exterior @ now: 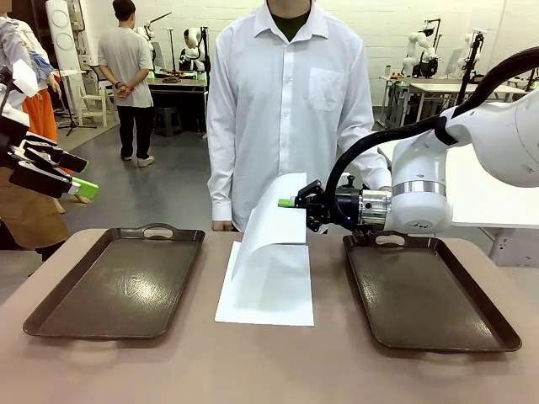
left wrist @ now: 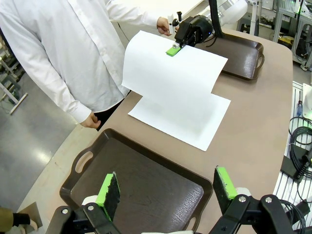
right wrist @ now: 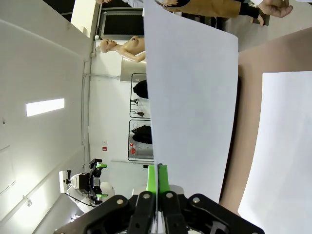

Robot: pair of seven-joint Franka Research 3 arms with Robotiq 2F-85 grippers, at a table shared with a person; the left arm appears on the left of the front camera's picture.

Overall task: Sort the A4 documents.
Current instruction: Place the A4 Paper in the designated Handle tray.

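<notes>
The table fills the lower half of the front view, its brown top bare along the near edge. A person in a white shirt stands behind it at upper centre, one hand at the table's far edge. Two dark handled trays lie on the table: the left tray at lower left and the right tray at lower right, well apart. Between them, at lower centre, a flat sheet lies on the table, touching neither tray. Above it a lifted sheet curves up, its top edge raised toward the middle of the frame and its lower part drooping onto the flat one. The right gripper, reaching in from the right just above the right tray's far handle, is clenched on that top edge; the right wrist view shows both green pads pressed together on the paper. The left gripper hangs at the left edge, off the table; in its wrist view its fingers stand wide apart, released, above the left tray's near end.
</notes>
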